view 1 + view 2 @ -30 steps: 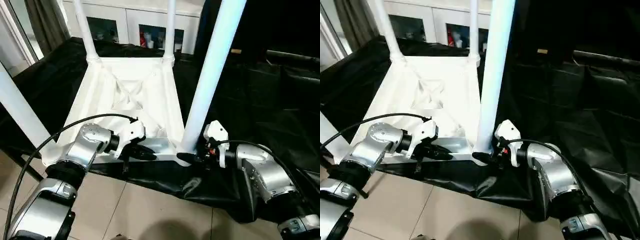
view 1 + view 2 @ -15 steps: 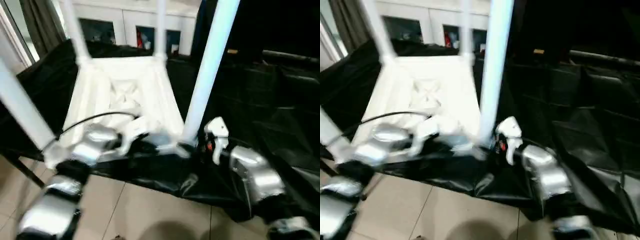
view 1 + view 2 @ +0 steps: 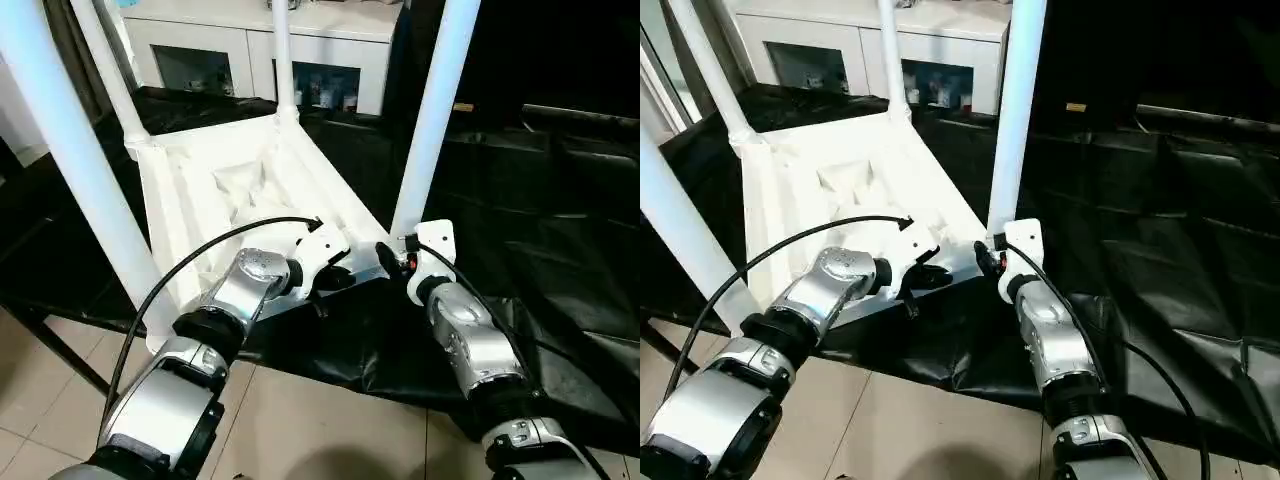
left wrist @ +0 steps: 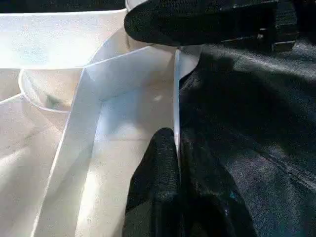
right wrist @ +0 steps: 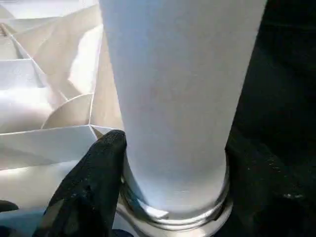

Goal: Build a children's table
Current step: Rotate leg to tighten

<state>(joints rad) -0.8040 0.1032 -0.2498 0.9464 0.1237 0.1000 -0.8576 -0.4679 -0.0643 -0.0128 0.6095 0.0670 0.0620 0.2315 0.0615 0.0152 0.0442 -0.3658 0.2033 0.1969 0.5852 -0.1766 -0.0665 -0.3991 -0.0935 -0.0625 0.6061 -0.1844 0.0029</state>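
Note:
The children's table lies upside down on the black-covered surface, with four white legs standing up from its corners. My left gripper is shut on the thin near rim of the table top; the left wrist view shows its fingers pinching that edge. My right gripper sits at the base of the near right leg, with its jaws closed around it. One black finger presses against the leg just above the socket, and the other is on the right side of the leg's base.
A white cabinet with glass doors stands behind the table. A black sheet covers the surface and spreads to the right. The tiled floor lies just below the near edge. The near left leg rises close to my left arm.
The table has swung round on the sheet with both grippers still on it. Its near right corner has moved away from me, and the near left leg now stands closer. The view has also shifted.

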